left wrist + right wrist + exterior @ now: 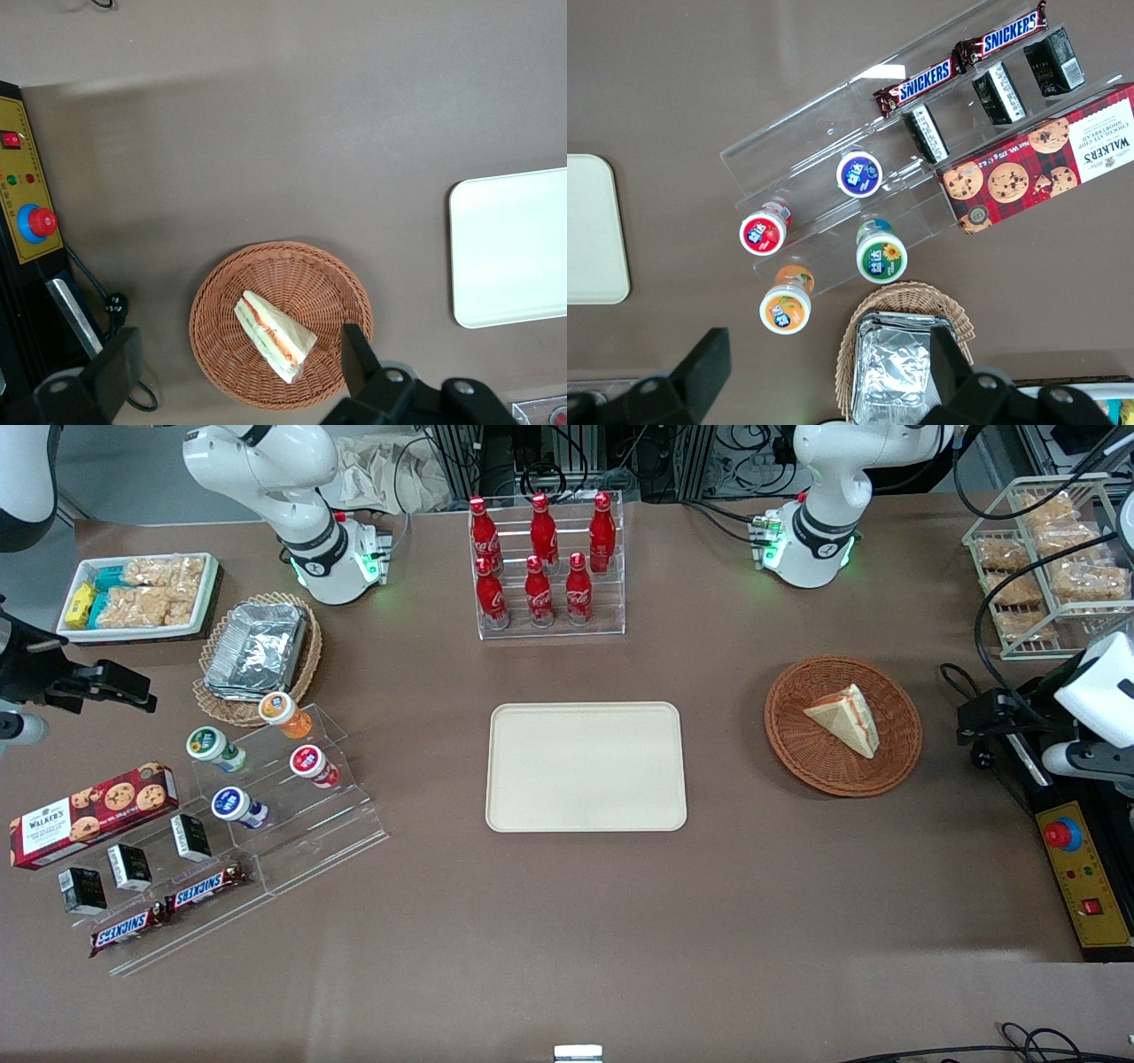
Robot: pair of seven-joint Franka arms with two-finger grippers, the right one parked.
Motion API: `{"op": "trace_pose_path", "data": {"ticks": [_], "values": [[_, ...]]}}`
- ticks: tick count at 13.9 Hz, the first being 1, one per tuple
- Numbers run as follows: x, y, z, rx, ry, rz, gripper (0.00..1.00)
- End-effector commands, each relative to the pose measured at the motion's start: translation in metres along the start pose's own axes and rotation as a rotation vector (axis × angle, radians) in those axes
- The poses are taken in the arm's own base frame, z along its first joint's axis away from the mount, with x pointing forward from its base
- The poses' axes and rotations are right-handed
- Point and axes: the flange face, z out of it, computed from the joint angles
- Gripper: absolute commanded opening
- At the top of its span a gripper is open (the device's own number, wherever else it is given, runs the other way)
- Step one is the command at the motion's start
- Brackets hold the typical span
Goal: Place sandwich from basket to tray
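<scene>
We see the tray (586,767) lying flat near the middle of the table (567,921), with nothing on it. Toward the working arm's end sits the basket (842,726), well apart from the tray. The sandwich (845,719) lies in the basket, its filling side showing. Our gripper (239,372) hangs beyond the basket, near the table's edge at that end, fingers (356,352) spread wide and touching nothing.
</scene>
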Motion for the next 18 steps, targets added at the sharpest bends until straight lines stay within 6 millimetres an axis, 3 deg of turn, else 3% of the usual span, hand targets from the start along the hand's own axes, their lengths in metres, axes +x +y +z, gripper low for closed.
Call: {"op": "trace_pose_path", "data": {"ticks": [1, 10, 15, 18], "values": [[-0.002, 0.004, -0.006, -0.014, 0.002, -0.013, 1.0], [-0.01, 0.003, 0.001, -0.021, -0.063, -0.022, 1.0], [-0.024, 0.005, -0.001, -0.028, -0.132, -0.021, 1.0], [-0.043, 0.008, 0.005, -0.025, -0.151, -0.033, 1.0]]}}
